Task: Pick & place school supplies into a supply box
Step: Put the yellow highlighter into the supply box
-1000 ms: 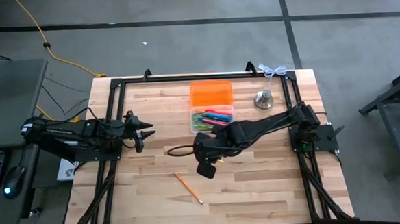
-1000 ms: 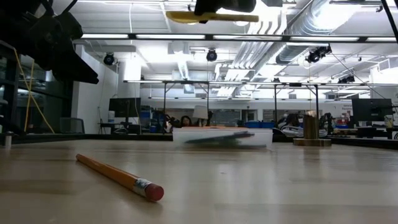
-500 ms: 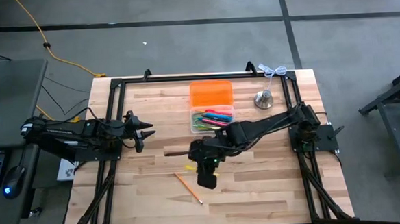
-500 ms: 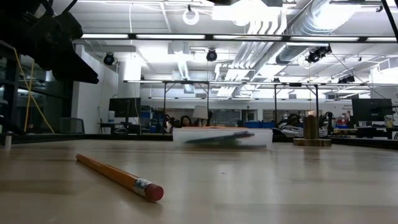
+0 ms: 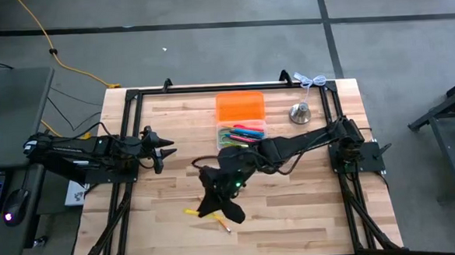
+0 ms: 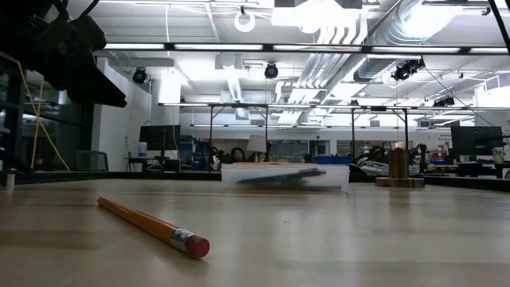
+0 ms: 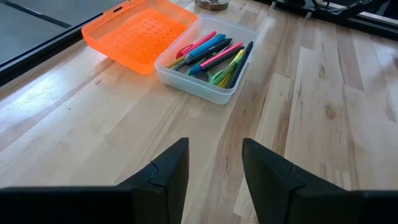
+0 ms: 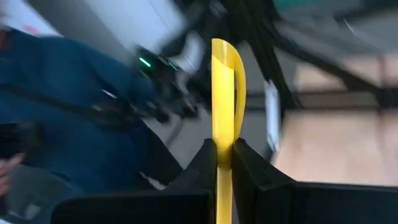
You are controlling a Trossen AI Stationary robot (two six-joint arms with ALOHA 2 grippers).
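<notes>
My right gripper (image 5: 207, 209) hangs over the table's middle, toward the near side, shut on a yellow pen (image 8: 226, 87). Below it an orange pencil (image 6: 151, 227) lies flat on the wood; in the high view the pencil (image 5: 223, 224) shows partly under the arm. The clear supply box (image 5: 240, 136) stands farther back with several coloured pens in it, and its orange lid (image 5: 240, 107) lies beside its far side. My left gripper (image 7: 214, 168) waits open at the table's left, its fingers toward the box (image 7: 208, 62). My right gripper pinches the yellow pen between its two fingers (image 8: 205, 163). The pen's free end (image 5: 191, 212) sticks out past the fingertips toward the table's left. The fingers come slanting from the table's right. The pen is lifted clear of the table.
A silver bell-shaped object (image 5: 300, 113) stands right of the lid, near the far right corner. A black frame (image 5: 132, 97) runs round the tabletop. Bare wood (image 5: 295, 218) lies near and right of the pencil.
My right gripper has risen and swung toward the table's left and near edge, tipping up from pointing down, still shut on the yellow pen. The pen has turned about; its free end now points left. It has gone out of the top of the low view.
</notes>
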